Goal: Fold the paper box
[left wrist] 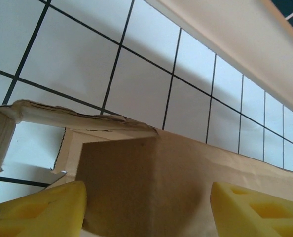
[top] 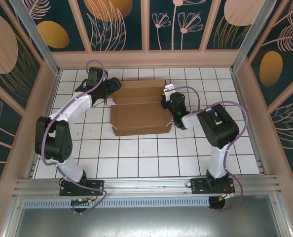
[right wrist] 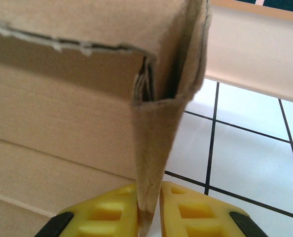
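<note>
Overhead, the paper box (top: 139, 111) sits at twelve o'clock on the counter (top: 136, 158). Close-ups tell more: right hand (right wrist: 149, 197) pinches a raised flap (right wrist: 156, 148); left hand (left wrist: 146, 197) gapes wide, cardboard between its fingers.

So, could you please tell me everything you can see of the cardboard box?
The cardboard box is brown corrugated board, a cut sheet partly folded, lying on the white tiled table between the arms. A wide panel is nearest the arms, with creased strips behind it. The right end effector pinches a folded flap at its right edge. The left end effector stands open at its far left corner, a panel between its fingers.
</note>
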